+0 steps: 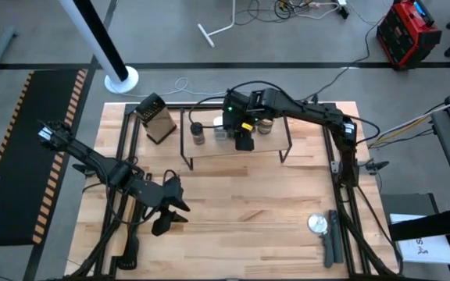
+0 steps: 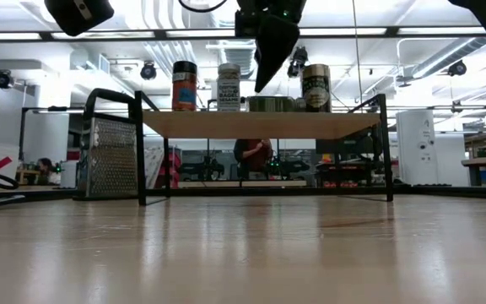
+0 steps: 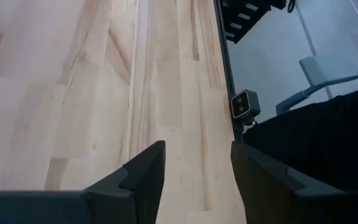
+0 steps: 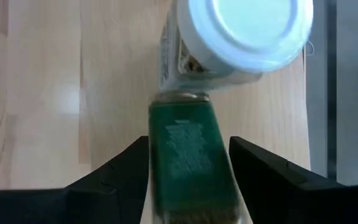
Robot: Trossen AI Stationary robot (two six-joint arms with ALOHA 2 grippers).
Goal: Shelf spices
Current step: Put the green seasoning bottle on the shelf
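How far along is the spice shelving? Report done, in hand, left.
Done: dark-lidded jar, white-lidded jar and a third jar stand on the shelf. In hand: right claw hangs over the green jar, lying on its side there. Left: righting it, perhaps; no jar shows on the tabletop, where left claw waits.

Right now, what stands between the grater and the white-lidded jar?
The dark-lidded jar, on the shelf; the low view shows it between grater and white-lidded jar.

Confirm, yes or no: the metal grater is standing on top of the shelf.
No. In the low view the grater stands on the table, beside the shelf and below its board.
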